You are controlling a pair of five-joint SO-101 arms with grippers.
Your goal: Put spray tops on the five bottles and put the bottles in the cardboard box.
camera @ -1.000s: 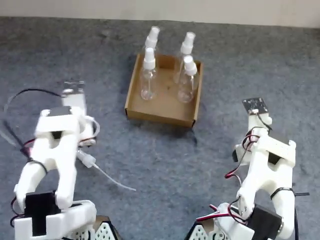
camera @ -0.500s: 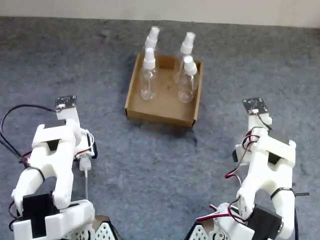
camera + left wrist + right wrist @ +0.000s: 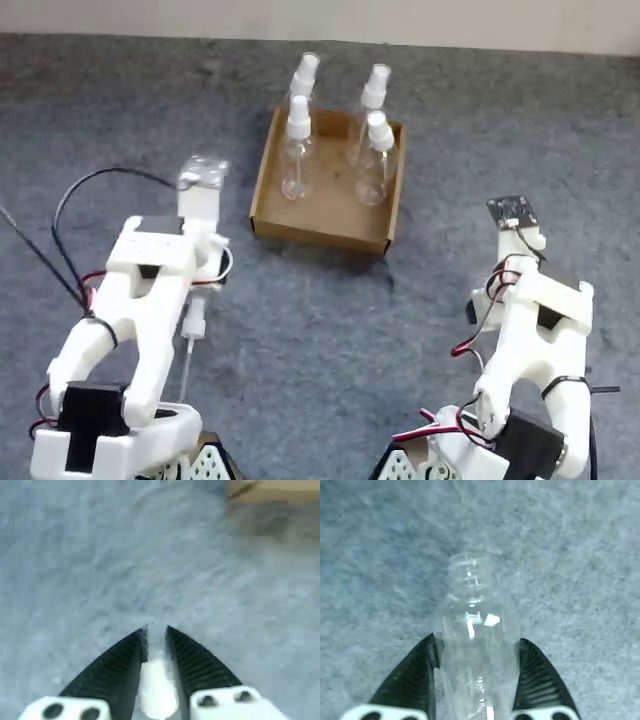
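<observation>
Grey carpet [image 3: 330,320] seen from above bears a cardboard box [image 3: 320,228] with four capped bottles [image 3: 297,150] upright inside. A spray top [image 3: 193,322] sits by the left arm, tube pointing toward the near edge. From the left wrist, the left gripper [image 3: 156,632] is nearly closed, pinching that top. From the right wrist, the right gripper [image 3: 477,650] clamps an uncapped bottle [image 3: 476,630], neck pointing beyond the fingertips.

Spray top [image 3: 157,687] in my left claw [image 3: 156,635]: mostly cut off by pic edge. Bottle [image 3: 475,605] in right claw [image 3: 477,641]: base cut off. Cardboard box [image 3: 272,490]: blurred, corner only.
</observation>
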